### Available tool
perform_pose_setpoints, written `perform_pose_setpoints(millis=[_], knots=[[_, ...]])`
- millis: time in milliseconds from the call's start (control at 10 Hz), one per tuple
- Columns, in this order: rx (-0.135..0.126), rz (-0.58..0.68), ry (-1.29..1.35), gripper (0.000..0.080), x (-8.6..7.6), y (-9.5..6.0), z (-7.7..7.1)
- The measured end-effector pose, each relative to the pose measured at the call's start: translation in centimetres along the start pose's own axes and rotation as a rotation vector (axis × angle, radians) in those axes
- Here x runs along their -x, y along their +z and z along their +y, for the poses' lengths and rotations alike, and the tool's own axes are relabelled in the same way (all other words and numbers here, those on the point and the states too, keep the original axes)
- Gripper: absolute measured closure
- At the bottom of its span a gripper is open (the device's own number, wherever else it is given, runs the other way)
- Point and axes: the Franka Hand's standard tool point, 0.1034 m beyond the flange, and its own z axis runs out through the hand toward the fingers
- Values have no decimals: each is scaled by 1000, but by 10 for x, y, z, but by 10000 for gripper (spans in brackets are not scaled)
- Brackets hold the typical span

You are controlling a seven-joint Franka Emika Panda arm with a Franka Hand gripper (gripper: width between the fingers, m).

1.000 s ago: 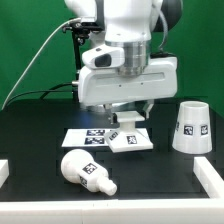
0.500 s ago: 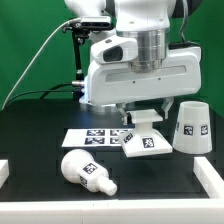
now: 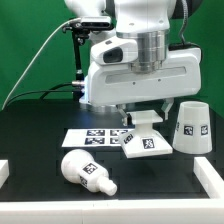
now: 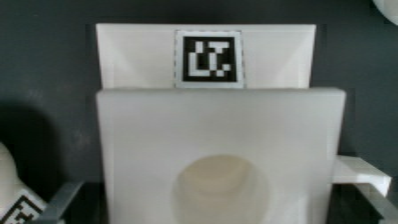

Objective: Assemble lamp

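We see the end effector [image 3: 146,121] closed on the square lamp base [image 3: 148,145], one finger against each side, just beside the marker board [image 3: 90,134]. On the black surface [image 3: 30,150], the shade [image 3: 191,127] stands upright toward the exterior view's right, and the bulb [image 3: 85,172] lies on its side.

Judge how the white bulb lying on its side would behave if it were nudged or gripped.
The bulb lies on its side on the table. It is round-headed and narrows toward the neck, so a nudge would probably roll it, likely in a curve. Its smooth white plastic looks rigid, so it should keep its shape but might slip when pinched.
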Motion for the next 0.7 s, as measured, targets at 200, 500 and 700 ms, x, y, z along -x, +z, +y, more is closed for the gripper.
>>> perform_pose_setpoints(millis=[200, 500, 700], knots=[[-15, 27, 3, 268, -51, 4, 2], [-47, 79, 38, 268, -108, 15, -16], [-46, 74, 33, 268, -106, 16, -15]])
